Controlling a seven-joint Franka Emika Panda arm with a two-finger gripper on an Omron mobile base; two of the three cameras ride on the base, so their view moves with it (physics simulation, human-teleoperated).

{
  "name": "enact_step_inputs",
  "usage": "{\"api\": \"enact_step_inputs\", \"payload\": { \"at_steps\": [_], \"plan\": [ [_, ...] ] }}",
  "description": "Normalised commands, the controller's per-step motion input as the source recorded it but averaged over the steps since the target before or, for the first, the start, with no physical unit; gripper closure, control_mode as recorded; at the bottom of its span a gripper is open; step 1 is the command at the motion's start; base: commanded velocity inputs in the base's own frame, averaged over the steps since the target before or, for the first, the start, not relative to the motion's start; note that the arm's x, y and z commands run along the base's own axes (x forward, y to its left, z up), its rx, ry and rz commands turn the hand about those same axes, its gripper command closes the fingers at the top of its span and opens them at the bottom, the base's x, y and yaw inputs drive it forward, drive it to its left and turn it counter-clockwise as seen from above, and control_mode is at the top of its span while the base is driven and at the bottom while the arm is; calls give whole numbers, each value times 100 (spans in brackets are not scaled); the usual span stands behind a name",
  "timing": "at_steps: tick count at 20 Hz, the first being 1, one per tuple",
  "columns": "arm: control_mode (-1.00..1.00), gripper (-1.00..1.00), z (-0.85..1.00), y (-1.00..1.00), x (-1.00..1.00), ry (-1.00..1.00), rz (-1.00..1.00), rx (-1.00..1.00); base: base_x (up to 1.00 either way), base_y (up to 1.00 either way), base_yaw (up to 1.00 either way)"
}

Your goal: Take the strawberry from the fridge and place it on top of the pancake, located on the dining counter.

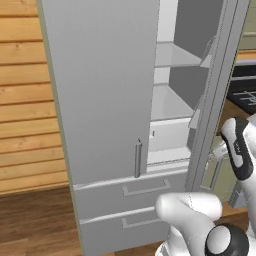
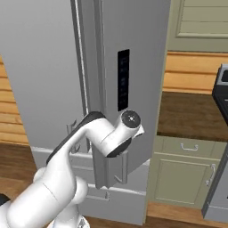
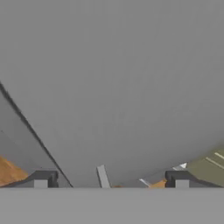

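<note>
Gripper [image 3: 109, 179] fingertips stand wide apart, holding nothing, facing a flat grey panel of the fridge [image 1: 105, 100] at close range. From the left base view I see the right door ajar and bare pale shelves [image 1: 170, 102] inside; I can't spot the strawberry yet.

The fridge [image 2: 49, 80] stands tall and light grey, its right door swung open edge-on, with a dark vertical panel [image 2: 123, 80] on its front face. The white arm [image 2: 89, 138] reaches up against the door's lower edge. Right of the fridge, a dark-brown bench [image 2: 191, 118] tops sage-green cabinets [image 2: 185, 176].
</note>
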Motion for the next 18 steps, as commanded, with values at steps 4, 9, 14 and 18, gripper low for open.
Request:
{"api": "enact_step_inputs", "payload": {
  "at_steps": [4,9,14,18],
  "plan": [
    [-100,-100,35,9,-93,0,-9,1,0,0,0],
    [-100,-100,24,81,-94,-2,-21,-11,0,0,0],
    [-100,-100,40,97,-31,0,-26,-39,0,0,0],
    [-100,-100,18,80,7,15,-28,-58,0,0,0]
  ]
}}
